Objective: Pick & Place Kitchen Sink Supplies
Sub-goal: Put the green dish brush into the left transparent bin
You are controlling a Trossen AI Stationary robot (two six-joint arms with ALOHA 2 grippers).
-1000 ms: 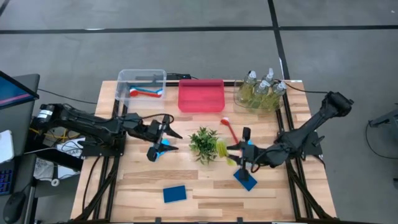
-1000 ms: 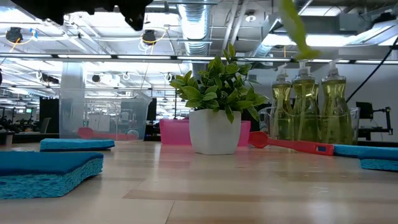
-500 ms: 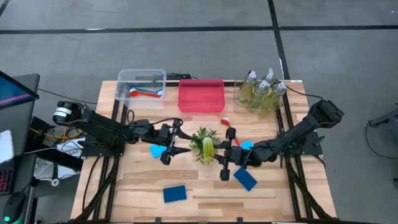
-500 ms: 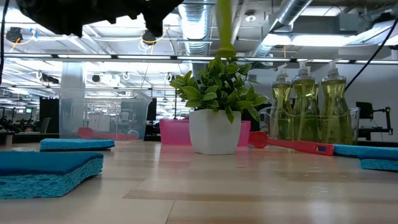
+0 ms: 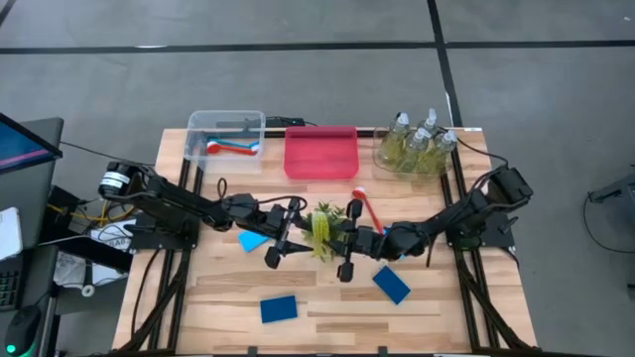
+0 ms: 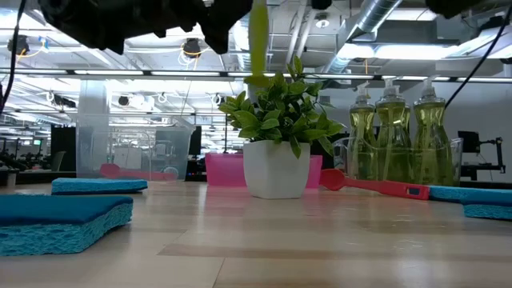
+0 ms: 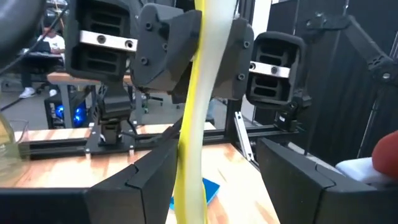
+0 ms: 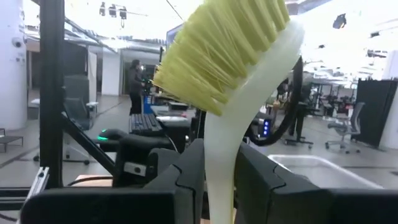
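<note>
My right gripper (image 5: 343, 244) is shut on a yellow long-handled brush (image 5: 321, 226), which it holds in the air over the near left side of the small green plant (image 5: 335, 216). My left gripper (image 5: 296, 234) is open just left of the brush. In the left wrist view its fingers (image 7: 146, 180) stand on either side of the brush's handle (image 7: 189, 143). The brush also shows in the low view (image 6: 258, 48), roughly upright above the plant (image 6: 280, 112). A red brush (image 5: 365, 206) and four blue sponges (image 5: 279, 308) (image 5: 392, 285) (image 5: 252, 240) lie flat on the table. My right gripper pinches the yellow brush's handle (image 8: 219, 140) between its two fingers, which lie across the handle. The fingers come about level from the table's right side. The bristle head (image 8: 217, 56) sticks out beyond the fingers. The brush is lifted clear of the table.
At the far edge stand a clear bin (image 5: 226, 124) holding a red and a blue brush (image 5: 234, 147), a pink bin (image 5: 320, 152) and a clear bin with pump bottles (image 5: 415, 145). The potted plant stands right under both grippers.
My right gripper has carried the yellow brush toward the table's left, from right of the plant to over it, and the brush has turned from slanting to roughly upright. My left gripper has gone toward the table's right until its fingers stand around the handle.
</note>
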